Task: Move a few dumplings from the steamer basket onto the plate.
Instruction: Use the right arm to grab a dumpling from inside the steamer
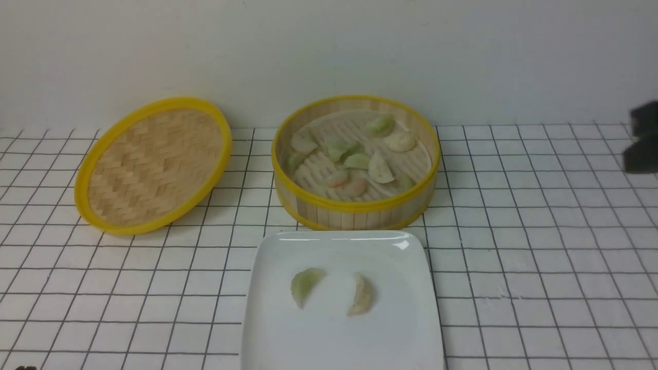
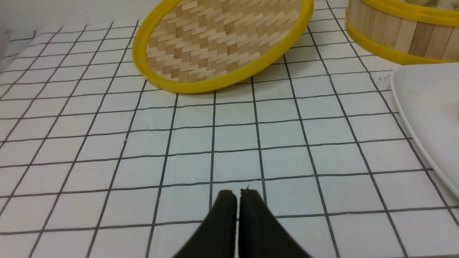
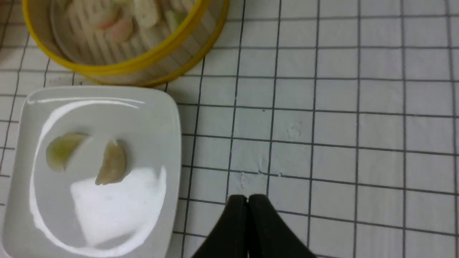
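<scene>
A green dumpling (image 1: 304, 285) and a cream dumpling (image 1: 362, 294) lie side by side on the plate (image 1: 334, 252), which sits just in front of the steamer basket (image 1: 354, 208) holding more dumplings (image 1: 380, 167). The left claw (image 2: 237, 195) and the right claw (image 3: 247, 199) are both clenched on nothing, each over the table (image 1: 540, 257) on its own side of the plate.

The left tool (image 2: 237, 196) and right tool (image 3: 247, 198) are tapered, matte black.

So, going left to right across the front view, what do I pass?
The bamboo lid → steamer basket → right arm at the edge. The plate overlaps the basket, so it is omitted.
</scene>
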`<state>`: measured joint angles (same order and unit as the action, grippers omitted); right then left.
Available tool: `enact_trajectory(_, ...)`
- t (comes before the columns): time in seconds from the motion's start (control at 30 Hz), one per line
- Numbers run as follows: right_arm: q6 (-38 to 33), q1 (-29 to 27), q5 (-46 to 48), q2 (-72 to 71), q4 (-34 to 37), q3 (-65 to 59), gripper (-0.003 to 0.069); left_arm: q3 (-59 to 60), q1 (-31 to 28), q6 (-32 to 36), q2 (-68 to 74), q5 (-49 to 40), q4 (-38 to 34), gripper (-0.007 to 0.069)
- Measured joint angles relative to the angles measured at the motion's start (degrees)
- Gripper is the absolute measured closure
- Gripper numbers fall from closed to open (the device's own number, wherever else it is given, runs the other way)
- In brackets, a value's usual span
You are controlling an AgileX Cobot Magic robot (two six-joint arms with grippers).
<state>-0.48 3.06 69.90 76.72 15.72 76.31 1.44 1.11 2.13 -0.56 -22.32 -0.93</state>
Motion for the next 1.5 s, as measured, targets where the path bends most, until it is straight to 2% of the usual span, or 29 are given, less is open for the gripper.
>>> enact_trajectory(0.07,-0.06,1.5,0.5,8.23,0.52,6.48,0.0673,0.0,0.0,0.0,0.0,0.0,0.0,0.0631)
enact_trajectory(0.2,0.48,8.16,0.73,20.41,0.27,16.41,0.0673,0.0,0.0,0.0,0.0,0.0,0.0,0.0631)
enact_trajectory(0.3,1.66,14.69,1.21,28.66,-3.39,24.93,0.0671,0.0,0.0,0.0,0.0,0.0,0.0,0.0631)
enact_trajectory(0.53,3.36,21.41,1.28,42.96,-12.06,37.64,0.0657,0.0,0.0,0.0,0.0,0.0,-0.04,0.0631)
enact_trajectory(0.73,1.65,22.92,1.41,50.55,-18.37,42.49,0.0591,0.0,0.0,0.0,0.0,0.0,-0.04,0.0631)
enact_trajectory(0.87,0.85,22.92,1.41,55.72,-21.55,47.27,0.0487,0.0,0.0,0.0,0.0,0.0,-0.04,0.0631)
enact_trajectory(0.9,0.8,22.92,1.41,55.72,-21.6,47.45,0.0481,0.0,0.0,0.0,0.0,0.0,-0.04,0.0631)
enact_trajectory(1.03,0.48,22.92,1.35,58.51,-22.17,49.57,0.0349,0.0,0.0,0.0,0.0,0.0,-0.04,0.0631)
enact_trajectory(1.17,0.48,22.92,1.35,60.02,-22.57,49.61,0.0287,0.0,0.0,0.0,0.0,0.0,-0.04,0.0631)
enact_trajectory(1.4,0.17,23.02,-0.05,62.24,-22.57,49.88,0.027,0.0,0.0,0.0,0.0,0.0,-0.04,0.0631)
enact_trajectory(1.5,0.17,23.09,-0.55,63.07,-22.32,50.08,0.03,0.0,0.0,0.0,0.0,0.0,-0.04,0.0631)
